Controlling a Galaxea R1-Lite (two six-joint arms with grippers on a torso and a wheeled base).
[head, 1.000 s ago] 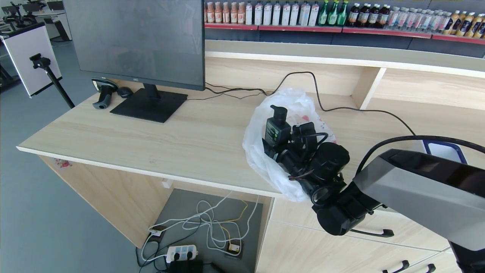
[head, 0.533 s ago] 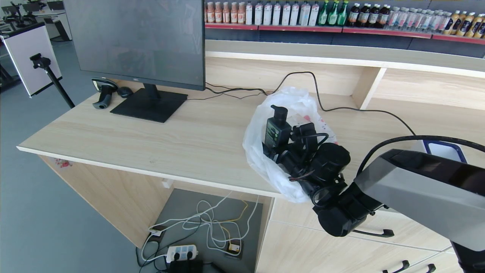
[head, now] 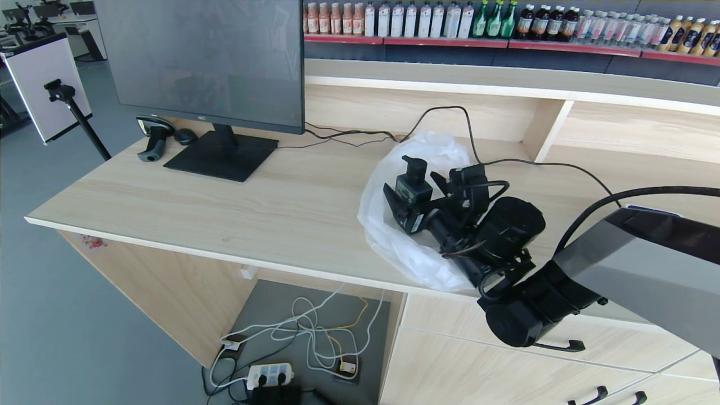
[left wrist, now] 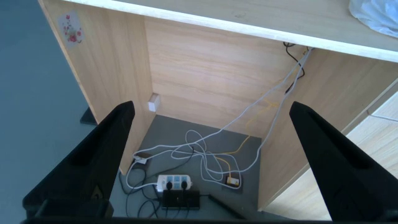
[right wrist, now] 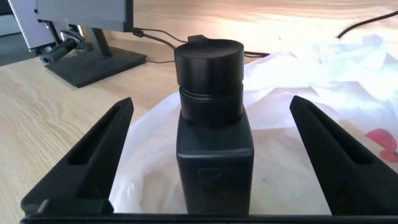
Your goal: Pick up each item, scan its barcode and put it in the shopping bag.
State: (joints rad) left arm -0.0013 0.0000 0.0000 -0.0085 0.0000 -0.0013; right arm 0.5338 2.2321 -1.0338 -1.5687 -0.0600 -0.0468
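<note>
Right gripper at shopping bag on counter front edge, fingers apart either side of black bottle, so likely drop-off. Left gripper spread, idle in front of counter.

Bright, even light w/ soft, faint shadows; glare washes out far part of pale wood-grain counter top in right wrist view, crinkled white plastic shopping bag glows, big dark flat monitor screen shows dull reflections, recess under counter is dimmer, head-view edges bend.
</note>
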